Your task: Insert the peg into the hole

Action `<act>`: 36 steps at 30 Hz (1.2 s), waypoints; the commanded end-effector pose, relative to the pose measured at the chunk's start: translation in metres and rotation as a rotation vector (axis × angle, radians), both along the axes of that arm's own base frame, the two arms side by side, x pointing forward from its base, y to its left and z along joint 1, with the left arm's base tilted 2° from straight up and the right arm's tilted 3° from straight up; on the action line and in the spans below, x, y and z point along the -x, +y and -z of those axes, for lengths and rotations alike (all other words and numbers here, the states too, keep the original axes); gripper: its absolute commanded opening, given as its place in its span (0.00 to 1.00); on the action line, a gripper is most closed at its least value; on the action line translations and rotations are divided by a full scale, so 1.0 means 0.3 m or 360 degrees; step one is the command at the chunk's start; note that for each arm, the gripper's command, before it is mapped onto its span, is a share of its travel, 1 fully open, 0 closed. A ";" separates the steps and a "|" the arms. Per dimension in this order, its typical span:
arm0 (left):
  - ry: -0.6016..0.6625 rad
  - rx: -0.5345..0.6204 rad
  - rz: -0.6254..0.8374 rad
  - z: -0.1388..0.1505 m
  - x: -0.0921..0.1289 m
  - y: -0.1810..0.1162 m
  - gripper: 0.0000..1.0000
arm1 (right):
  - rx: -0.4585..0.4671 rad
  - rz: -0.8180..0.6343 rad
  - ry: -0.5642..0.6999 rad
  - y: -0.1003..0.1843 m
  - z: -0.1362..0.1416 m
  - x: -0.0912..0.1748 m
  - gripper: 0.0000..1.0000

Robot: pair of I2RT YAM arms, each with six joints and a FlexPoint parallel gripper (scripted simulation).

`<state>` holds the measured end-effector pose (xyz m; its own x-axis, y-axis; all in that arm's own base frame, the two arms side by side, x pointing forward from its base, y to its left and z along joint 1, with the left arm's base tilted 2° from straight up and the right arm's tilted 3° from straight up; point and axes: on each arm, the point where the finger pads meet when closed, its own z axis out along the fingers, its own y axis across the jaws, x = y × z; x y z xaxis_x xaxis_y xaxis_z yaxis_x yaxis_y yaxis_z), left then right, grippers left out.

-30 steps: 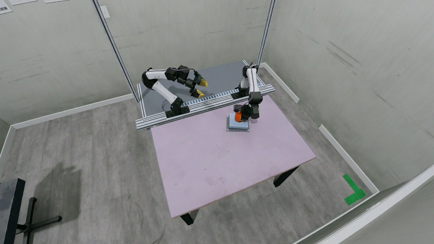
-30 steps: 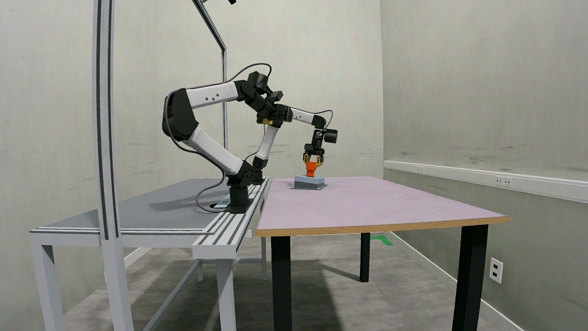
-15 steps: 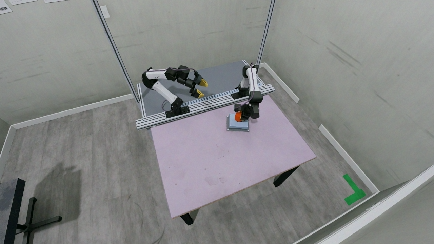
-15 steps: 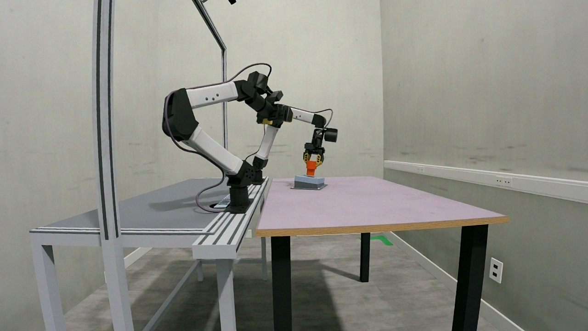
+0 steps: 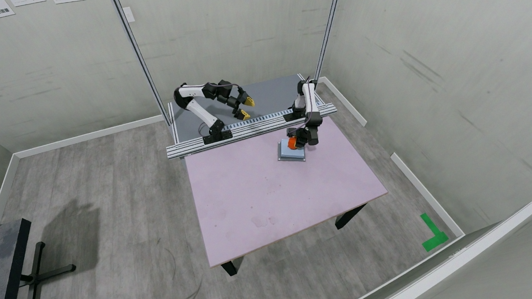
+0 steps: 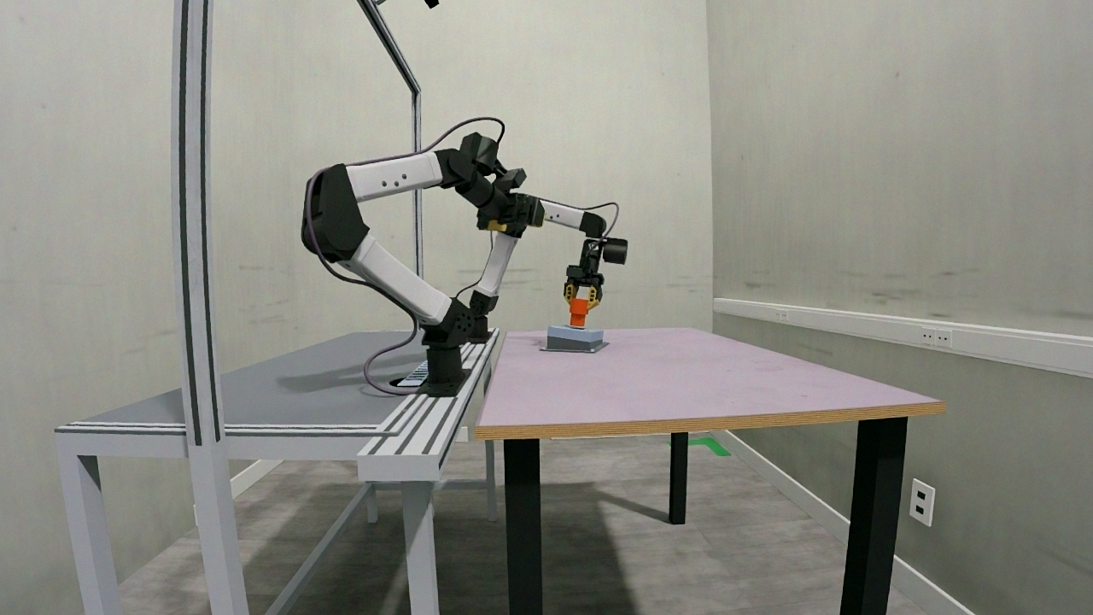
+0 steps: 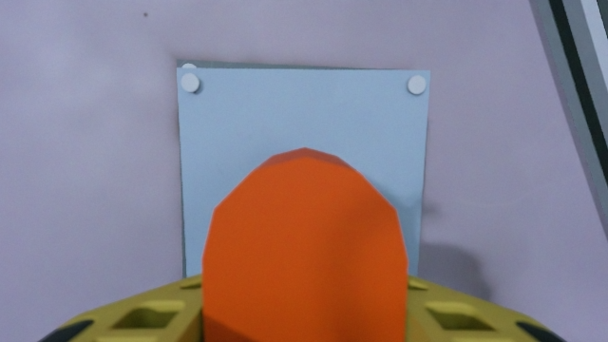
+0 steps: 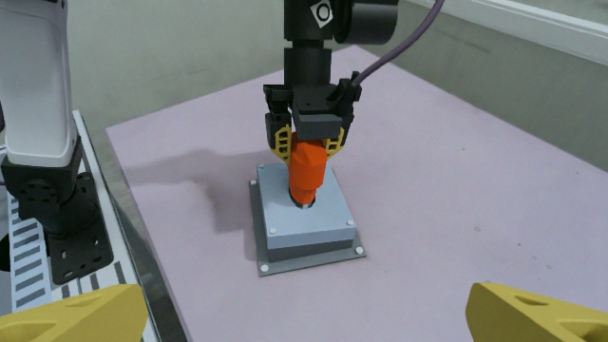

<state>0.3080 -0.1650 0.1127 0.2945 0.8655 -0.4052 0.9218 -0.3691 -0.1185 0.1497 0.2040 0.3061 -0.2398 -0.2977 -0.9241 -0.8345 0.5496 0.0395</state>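
My left gripper (image 5: 294, 143) (image 6: 582, 294) (image 7: 304, 282) (image 8: 305, 161) grasps the orange peg (image 5: 292, 143) (image 6: 578, 311) (image 7: 305, 247) (image 8: 308, 166) above the pink tabletop (image 5: 256, 193) (image 6: 649, 374) (image 7: 85, 166) (image 8: 427, 214); grey walls (image 5: 241, 37) (image 6: 565, 114) (image 8: 190, 47) surround my spread right gripper (image 5: 248, 108) (image 6: 519, 223) (image 8: 305, 297).

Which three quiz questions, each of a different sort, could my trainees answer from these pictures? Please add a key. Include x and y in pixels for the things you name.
1. Multiple choice: What colour is the peg (image 5: 292, 143) (image 6: 578, 310) (image 7: 305, 247) (image 8: 307, 166)? (a) green (b) orange (c) purple
2. True or false: The right gripper (image 5: 248, 108) (image 8: 305, 297) is open.
3. Fill in the blank: The blue plate (image 5: 291, 153) (image 6: 575, 333) (image 7: 304, 109) (image 8: 309, 228) has a ____ in its top, beneath the peg's lower end.

Key: 1 b; 2 true; 3 hole
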 end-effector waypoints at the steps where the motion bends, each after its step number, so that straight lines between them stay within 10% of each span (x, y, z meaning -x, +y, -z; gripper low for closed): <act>1: -0.0102 0.0053 -0.0024 -0.064 -0.022 0.006 0.34 | -0.0014 0.0013 -0.0014 0.000 -0.018 -0.006 1.00; 36: -0.0018 0.0026 -0.0006 0.002 -0.022 0.009 0.34 | -0.0014 0.0013 -0.0014 0.000 -0.018 -0.006 1.00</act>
